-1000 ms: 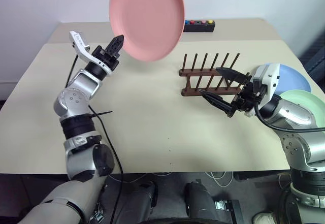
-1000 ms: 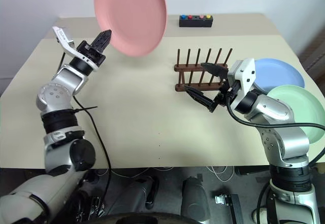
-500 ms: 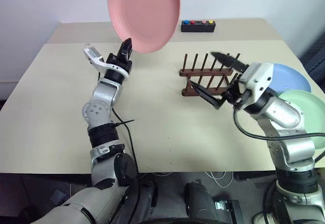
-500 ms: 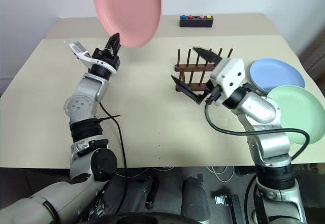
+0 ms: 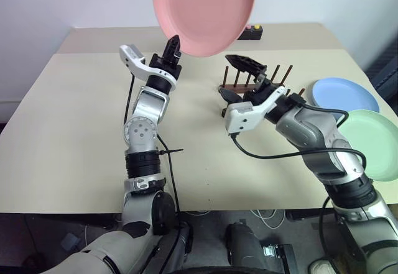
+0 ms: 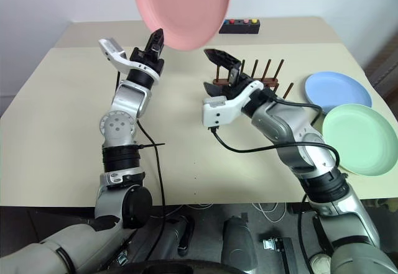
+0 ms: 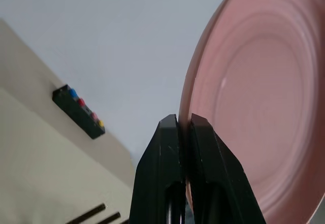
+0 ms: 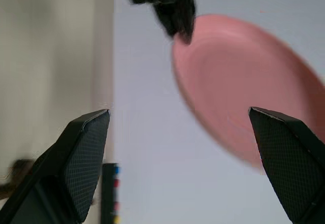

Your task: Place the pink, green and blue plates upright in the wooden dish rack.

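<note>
— Where is the pink plate (image 5: 204, 13) sitting?
— The left gripper (image 5: 171, 45) is pinching its lower rim, holding it up over the far half of the desk (image 5: 68, 131); its top is running out of view.
— And the right gripper (image 6: 219, 70)?
— It is gaping wide, holding nothing, and covering part of the wooden dish rack (image 5: 273, 78).
— The others?
— The blue plate (image 5: 345, 94) and green plate (image 5: 370, 143) are lying flat by the desk's right edge, the green one nearer.
</note>
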Available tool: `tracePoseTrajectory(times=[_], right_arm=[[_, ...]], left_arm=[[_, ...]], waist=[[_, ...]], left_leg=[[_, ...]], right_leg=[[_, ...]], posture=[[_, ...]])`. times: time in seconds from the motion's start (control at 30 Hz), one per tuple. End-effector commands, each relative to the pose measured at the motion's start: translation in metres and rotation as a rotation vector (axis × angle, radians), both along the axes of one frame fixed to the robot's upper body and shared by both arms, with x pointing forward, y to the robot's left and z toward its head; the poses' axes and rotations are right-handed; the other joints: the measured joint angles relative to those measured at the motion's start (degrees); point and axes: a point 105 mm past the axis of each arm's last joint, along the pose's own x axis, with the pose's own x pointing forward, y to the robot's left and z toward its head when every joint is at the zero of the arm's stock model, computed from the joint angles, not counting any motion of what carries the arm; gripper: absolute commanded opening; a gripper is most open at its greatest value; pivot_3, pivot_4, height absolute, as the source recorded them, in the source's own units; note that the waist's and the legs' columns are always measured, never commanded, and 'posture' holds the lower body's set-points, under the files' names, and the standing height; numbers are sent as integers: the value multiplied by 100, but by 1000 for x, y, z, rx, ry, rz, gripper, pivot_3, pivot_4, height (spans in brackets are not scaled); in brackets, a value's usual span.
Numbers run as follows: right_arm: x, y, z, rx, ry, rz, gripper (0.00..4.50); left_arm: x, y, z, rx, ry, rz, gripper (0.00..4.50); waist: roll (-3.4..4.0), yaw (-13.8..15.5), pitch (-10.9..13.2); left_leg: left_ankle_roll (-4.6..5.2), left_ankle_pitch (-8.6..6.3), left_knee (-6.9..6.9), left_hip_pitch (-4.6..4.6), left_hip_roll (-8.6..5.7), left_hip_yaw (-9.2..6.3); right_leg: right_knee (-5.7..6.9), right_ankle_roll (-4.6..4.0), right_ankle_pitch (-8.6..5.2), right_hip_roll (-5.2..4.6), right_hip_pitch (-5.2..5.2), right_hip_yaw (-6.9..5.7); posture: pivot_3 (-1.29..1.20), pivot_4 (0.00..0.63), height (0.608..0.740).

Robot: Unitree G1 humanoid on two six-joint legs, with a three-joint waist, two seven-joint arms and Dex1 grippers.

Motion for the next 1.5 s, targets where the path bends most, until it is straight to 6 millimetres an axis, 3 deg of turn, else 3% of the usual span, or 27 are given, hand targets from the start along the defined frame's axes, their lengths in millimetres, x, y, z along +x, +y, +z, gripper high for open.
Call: tracePoseTrajectory(times=[0.03,0.47,0.57,0.8,1.0,1.1,1.3,1.37,1.5], right_arm=[[5,0,14,5,-70,-43,4500],[23,4,21,13,-82,-99,4500],[25,3,21,28,-71,-104,3618],[26,3,17,35,-61,-105,130],[26,1,17,41,-62,-110,58],[26,0,15,39,-64,-112,0],[27,-7,17,37,-71,-127,0],[27,-11,21,53,-74,-133,0],[28,-30,42,262,-35,-123,0]], left_arm=[[-16,-31,9,-58,-31,-86,39],[-25,-47,14,-9,-89,-164,39],[-23,-46,10,-8,-88,-161,0],[-20,-46,1,11,-82,-164,0],[-21,-49,2,-14,-87,-195,0],[-23,-50,5,-37,-97,-213,982],[-21,-37,8,-70,-98,-217,3970],[-25,-31,10,-66,-124,-240,3970],[-39,-15,9,78,-235,-304,3970]], waist=[[0,2,0],[0,-7,0],[0,-3,0],[0,-3,0],[1,-5,2],[1,-2,2],[1,-7,2],[1,-8,2],[1,-24,2]], left_leg=[[0,0,0,0,-1,0],[0,0,-1,0,-1,1],[0,0,-1,0,-1,1],[0,0,-2,0,-1,1],[0,0,-6,0,-1,3],[0,0,-8,0,-1,3],[0,0,-15,0,-1,3],[0,0,-17,0,-1,4],[0,1,-27,1,-1,7]], right_leg=[[0,0,0,-1,0,0],[0,0,0,1,-1,2],[0,0,0,1,0,2],[0,-1,0,1,-1,2],[-1,-1,0,0,-3,6],[-1,0,0,0,-4,6],[-4,-1,0,0,-6,7],[-4,-1,0,0,-7,9],[-5,-1,0,1,-12,15]], posture=[[0,150,740],[0,150,740],[0,150,740],[0,150,740],[0,150,740],[0,150,740],[0,150,740],[0,150,740],[0,150,740]])
